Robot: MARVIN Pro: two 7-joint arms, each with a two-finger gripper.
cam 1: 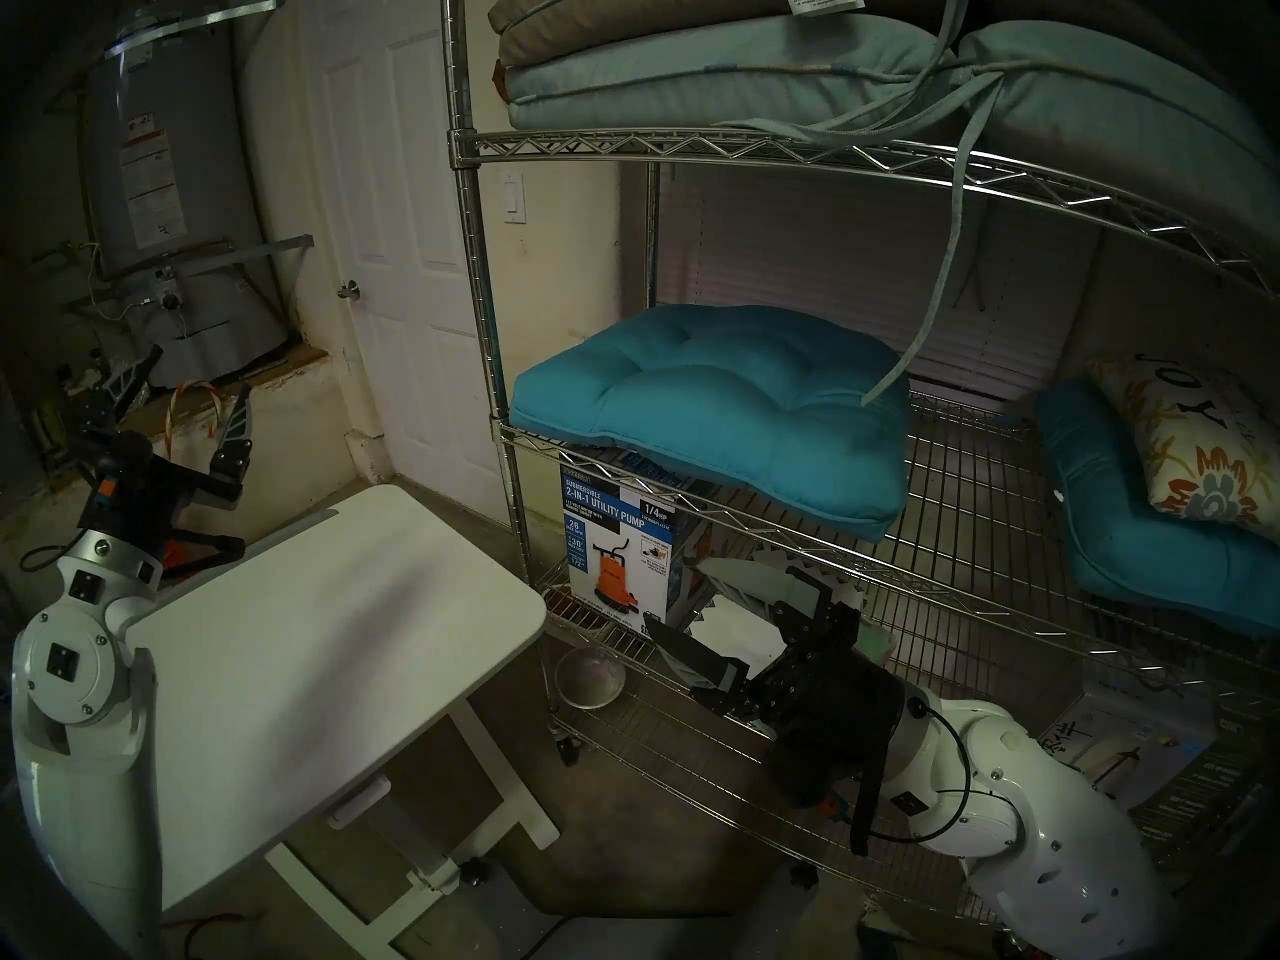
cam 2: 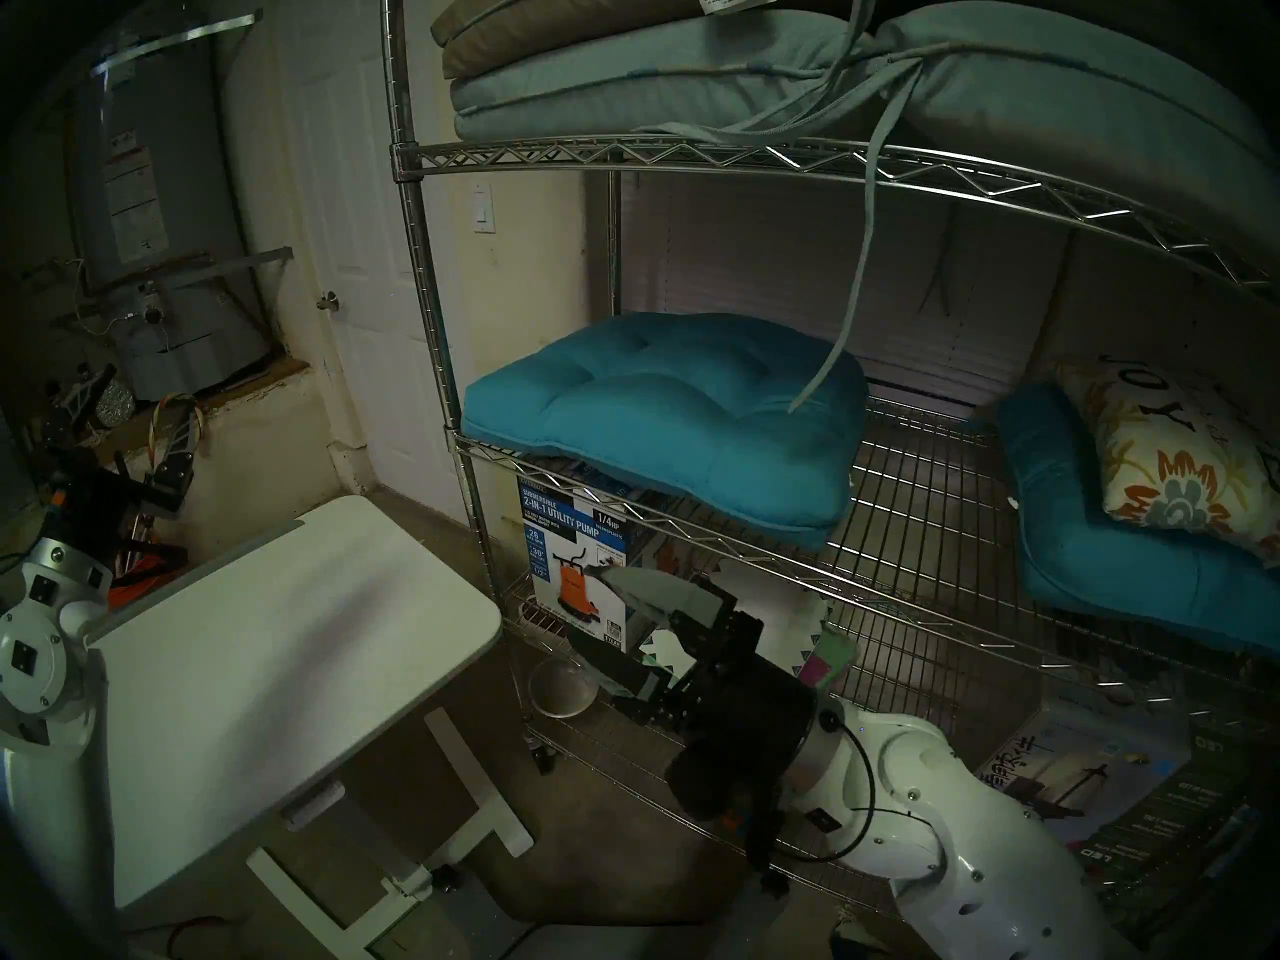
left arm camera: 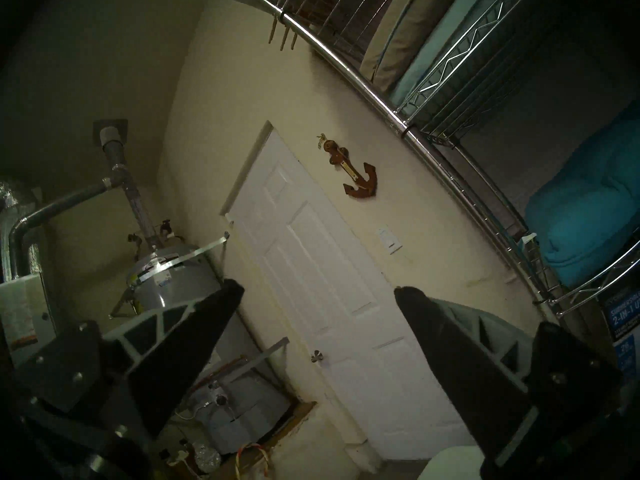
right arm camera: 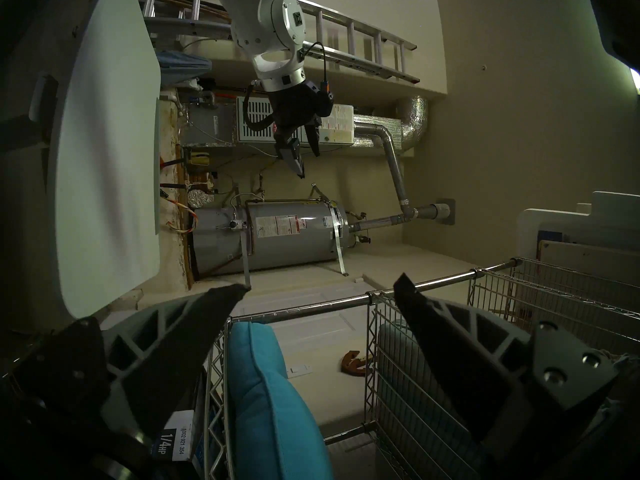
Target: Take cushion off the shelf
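- Blue-and-white cardboard box [cam 1: 616, 543] on the lower tier reads "SUBMERSIBLE 2-IN-1 UTILITY PUMP", "1/4 HP".
- Squarish teal tufted seat cushion [cam 1: 720, 411] with piped edge lies flat on the middle tier of the chrome wire shelf [cam 1: 478, 259], overhanging the front.
- Left claw [cam 1: 183, 401] and right claw [cam 1: 699, 609]: both released, empty.

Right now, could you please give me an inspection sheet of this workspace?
Surface: white table, top bare.
Job's things: teal cushion lies flat on the middle tier of the wire shelf, front edge overhanging.
Clutter: pump box and glass bowl below; bent teal cushion under floral pillow.
Grippers: left end effector open, empty; right end effector open, empty, below the cushion's tier.
Cables: pale tie hangs onto the cushion.
Surroundings: water heater, white door.
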